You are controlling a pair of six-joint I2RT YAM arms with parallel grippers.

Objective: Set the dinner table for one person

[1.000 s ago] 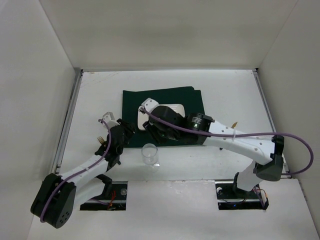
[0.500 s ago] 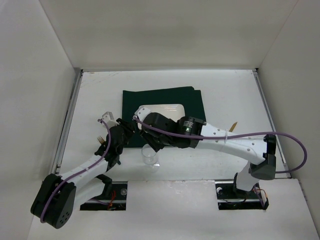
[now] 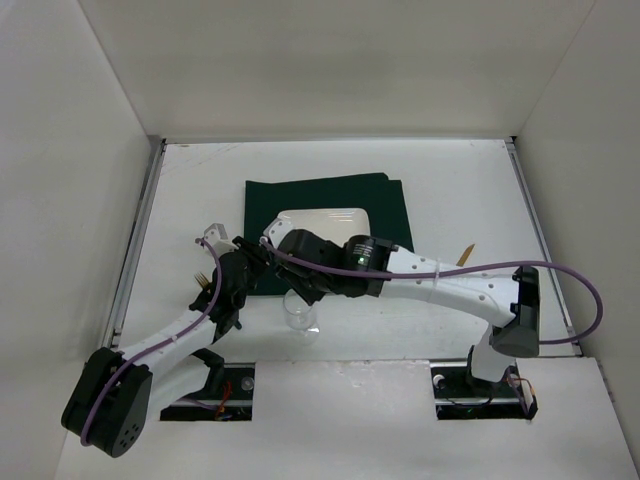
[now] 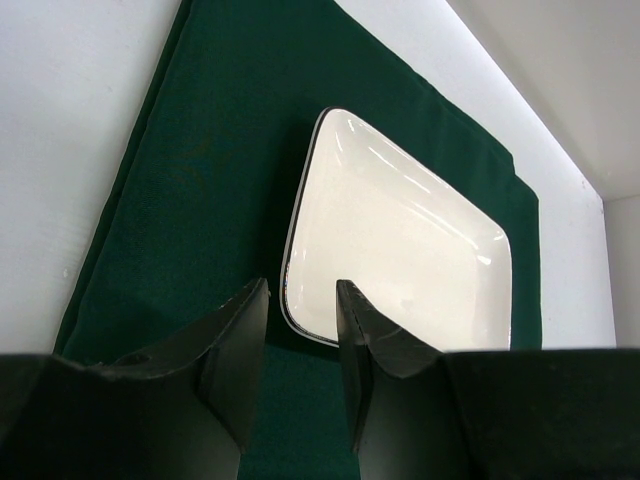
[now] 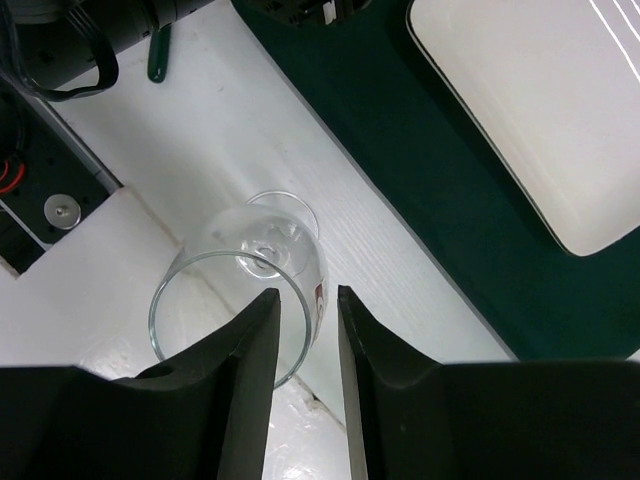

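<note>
The white dinner table (image 3: 450,190) carries a dark green placemat (image 3: 265,195) with a white rectangular plate (image 3: 325,222) on it. A clear wine glass (image 3: 300,314) stands upright on the table just in front of the mat. My right gripper (image 3: 293,283) hovers over the glass. In the right wrist view the gripper (image 5: 308,292) is open, its jaws lined up on either side of the glass (image 5: 235,290) rim's near wall. My left gripper (image 3: 248,260) is open and empty at the mat's near left corner. In its wrist view the gripper (image 4: 300,295) points at the plate (image 4: 400,250).
A gold fork-like utensil (image 3: 203,279) lies on the table left of the left arm. Another gold utensil (image 3: 467,252) lies right of the mat, partly under the right arm. The two arms are close together near the glass. White walls enclose the table.
My right gripper has moved down and slightly toward the near edge, closer to the glass, uncovering more of the plate. The left arm has not moved.
</note>
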